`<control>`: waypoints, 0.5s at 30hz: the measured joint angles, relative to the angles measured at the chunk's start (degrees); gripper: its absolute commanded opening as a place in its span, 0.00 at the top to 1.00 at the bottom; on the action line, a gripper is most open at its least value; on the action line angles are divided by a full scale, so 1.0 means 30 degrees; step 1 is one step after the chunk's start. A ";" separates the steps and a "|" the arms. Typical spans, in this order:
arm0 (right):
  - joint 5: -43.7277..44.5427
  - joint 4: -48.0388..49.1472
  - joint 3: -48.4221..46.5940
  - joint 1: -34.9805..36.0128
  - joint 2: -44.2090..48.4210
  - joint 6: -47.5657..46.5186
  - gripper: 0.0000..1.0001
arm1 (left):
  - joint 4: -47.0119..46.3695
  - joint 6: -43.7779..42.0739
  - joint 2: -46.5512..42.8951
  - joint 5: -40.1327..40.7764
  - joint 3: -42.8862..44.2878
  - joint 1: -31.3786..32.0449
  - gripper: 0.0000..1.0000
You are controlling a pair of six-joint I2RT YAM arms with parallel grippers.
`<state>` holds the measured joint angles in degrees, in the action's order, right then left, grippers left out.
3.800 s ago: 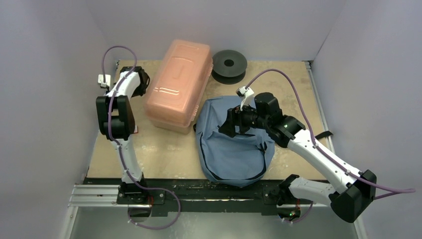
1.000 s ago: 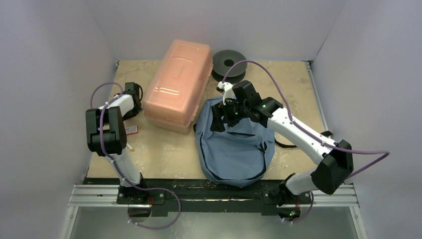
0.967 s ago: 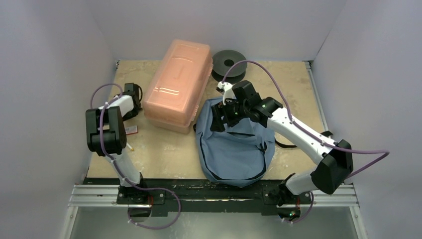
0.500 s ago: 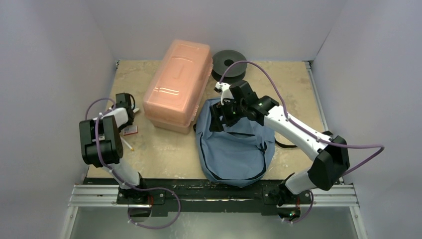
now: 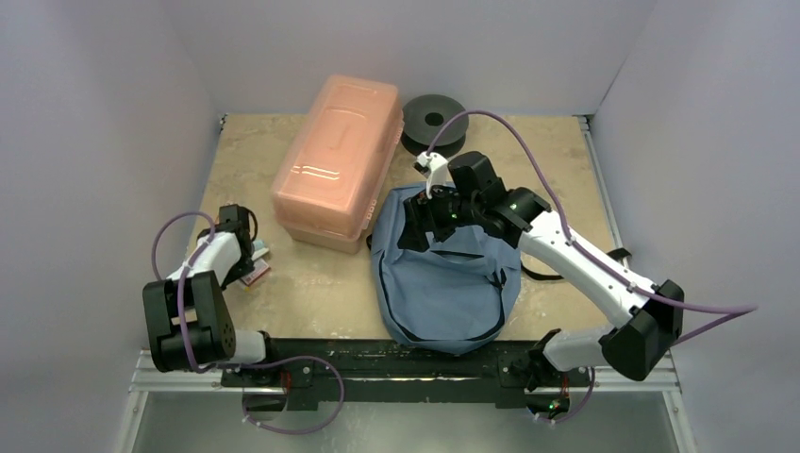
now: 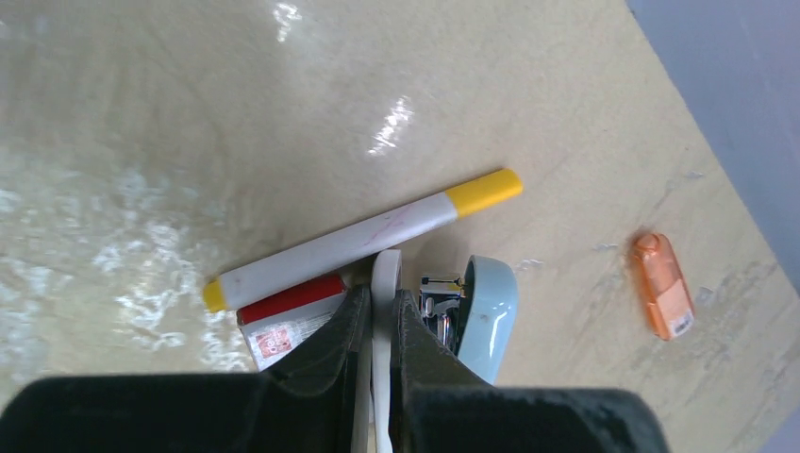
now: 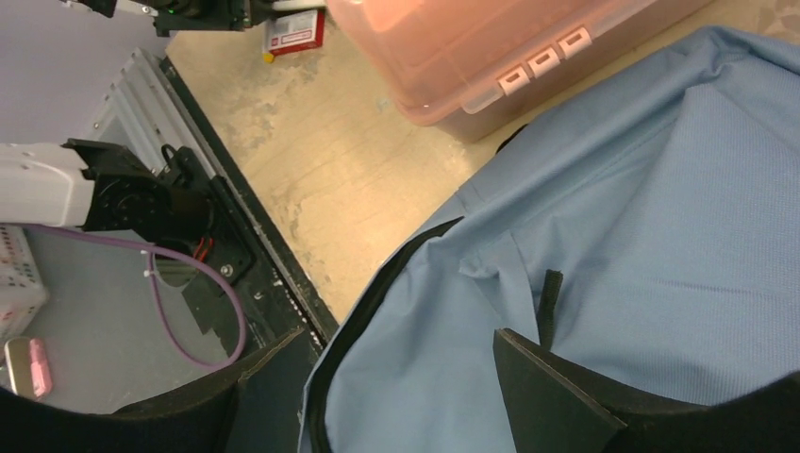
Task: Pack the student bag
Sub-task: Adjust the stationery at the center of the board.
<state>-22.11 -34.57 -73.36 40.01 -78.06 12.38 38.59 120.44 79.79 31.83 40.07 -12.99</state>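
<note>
Left wrist view is showing your left gripper (image 6: 381, 294) pinching narrow on a thin white strip (image 6: 385, 272). It is working among a white marker with yellow ends (image 6: 363, 238), a red-and-white packet (image 6: 288, 316) and a pale blue stapler-like item (image 6: 486, 307). An orange piece (image 6: 663, 286) is lying well apart.

Your right gripper (image 7: 401, 344) is hanging wide open over the student bag (image 7: 613, 217). The bag is lying flat mid-table (image 5: 311, 293), just beside the pink box (image 7: 472, 47).

I judge you are gathering small items while the bag is waiting to be opened. Next you are needing a secure lift on the left and a pinch at the bag's dark zipper trim on the right.
</note>
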 measured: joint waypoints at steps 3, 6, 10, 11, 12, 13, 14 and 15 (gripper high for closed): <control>-0.0029 0.0073 0.0117 0.0226 0.0539 0.0029 0.24 | 0.1049 0.0007 -0.0685 -0.0197 -0.0321 0.0197 1.00; -0.0051 0.0138 0.0364 0.0379 0.0954 0.0102 0.24 | 0.1362 0.0007 -0.1770 -0.0211 -0.1144 0.0699 1.00; -0.0051 0.0335 0.1027 0.0401 0.1712 0.0299 0.24 | 0.1712 0.0000 -0.3075 -0.0182 -0.1916 0.0845 1.00; -0.0058 0.0379 0.1137 0.0401 0.1829 0.0350 0.24 | 0.2200 -0.0015 -0.3402 -0.0058 -0.1945 0.0852 1.00; -0.0058 0.0415 0.1202 0.0401 0.1923 0.0386 0.24 | 0.2747 -0.0022 -0.3818 0.0189 -0.1967 0.0860 1.00; -0.0058 0.0474 0.1224 0.0401 0.1960 0.0423 0.24 | 0.3184 -0.0029 -0.4415 0.0597 -0.2040 0.0852 1.00; -0.0051 0.0583 0.1260 0.0401 0.2011 0.0481 0.23 | 0.3461 -0.0029 -0.4998 0.0947 -0.2127 0.0823 1.00; -0.0058 0.0707 0.1326 0.0401 0.2055 0.0503 0.23 | 0.3614 -0.0051 -0.5829 0.1421 -0.2331 0.0736 1.00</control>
<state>-22.28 -32.45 -69.38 41.21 -71.90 13.89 49.43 120.29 62.30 36.10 33.08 -10.79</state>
